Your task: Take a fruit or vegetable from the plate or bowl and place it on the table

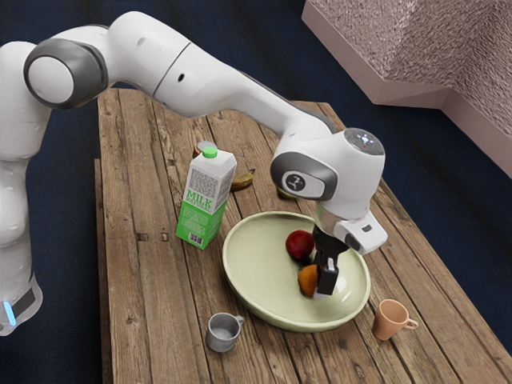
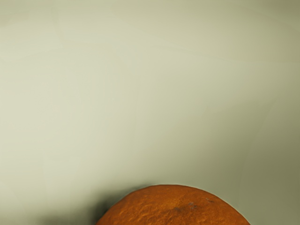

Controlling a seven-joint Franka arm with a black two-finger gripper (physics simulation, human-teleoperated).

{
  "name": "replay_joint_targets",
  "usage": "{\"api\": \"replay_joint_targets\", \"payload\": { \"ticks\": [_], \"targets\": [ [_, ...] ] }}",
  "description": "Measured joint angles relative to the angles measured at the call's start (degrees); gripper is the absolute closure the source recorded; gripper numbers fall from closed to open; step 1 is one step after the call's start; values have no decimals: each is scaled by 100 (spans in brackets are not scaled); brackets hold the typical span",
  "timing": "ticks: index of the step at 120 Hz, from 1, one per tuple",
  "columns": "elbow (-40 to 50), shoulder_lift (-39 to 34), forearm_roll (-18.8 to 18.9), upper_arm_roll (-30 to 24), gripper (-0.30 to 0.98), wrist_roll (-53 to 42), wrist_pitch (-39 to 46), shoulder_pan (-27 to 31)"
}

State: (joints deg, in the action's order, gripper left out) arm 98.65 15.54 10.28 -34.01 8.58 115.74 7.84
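Observation:
My gripper (image 1: pixel 326 276) is down inside the pale green bowl (image 1: pixel 258 286), directly against or beside an orange (image 1: pixel 307 281) as the exterior view shows it. Part of the orange is hidden behind the gripper, and whether it is held cannot be made out. In the wrist view the top of the orange (image 2: pixel 173 206) rises at the lower edge, just under my hand, with the bowl's pale inner surface (image 2: pixel 117 103) beyond it. A dark red apple (image 1: pixel 300 245) lies in the bowl close to the orange.
A milk carton (image 1: pixel 206 198) stands beside the bowl. Near the bowl are a grey mug (image 1: pixel 222 332) and an orange-tan cup (image 1: pixel 390 320). A banana (image 1: pixel 242 181) and a can (image 1: pixel 204 148) sit farther back on the wooden table (image 1: pixel 148 280).

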Motion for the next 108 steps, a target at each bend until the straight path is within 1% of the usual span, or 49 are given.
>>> {"api": "replay_joint_targets", "payload": {
  "ticks": [30, 61, 108],
  "targets": [
    [-1, 65, -7, 0, 3, 3, 6, -2],
    [-1, 89, -7, 0, 11, 13, 8, -9],
    [-176, 149, 11, 0, 17, 13, -64, -61]
  ]
}}
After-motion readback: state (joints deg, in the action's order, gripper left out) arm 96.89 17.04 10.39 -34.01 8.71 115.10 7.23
